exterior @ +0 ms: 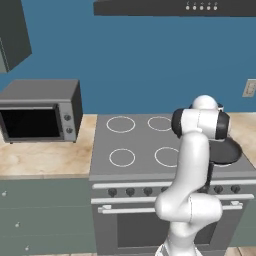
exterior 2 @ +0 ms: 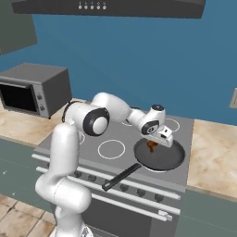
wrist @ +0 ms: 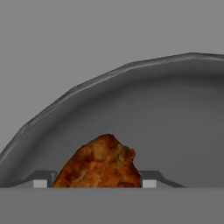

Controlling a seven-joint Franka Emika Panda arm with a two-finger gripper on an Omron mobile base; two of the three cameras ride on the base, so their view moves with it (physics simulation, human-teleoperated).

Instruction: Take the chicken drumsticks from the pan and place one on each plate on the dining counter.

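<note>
Pan (exterior 2: 162, 156) sits on the front right burner of the stove (exterior 2: 115, 143), with its long black handle pointing toward the front edge. Inside the pan lies one browned drumstick (wrist: 99, 164), close to the rim on the side nearest the arm (in the right base view it shows as a small orange-brown piece directly under the hand). The fingers (wrist: 94, 183) stand on both sides of the drumstick, one tip at each side of it, but I cannot tell if they already press on the meat. The arm bends from the base over the stove, and the wrist points downward into the pan. A microwave (exterior: 42, 110) stands on the counter (exterior: 45, 157) left of the stove.
</note>
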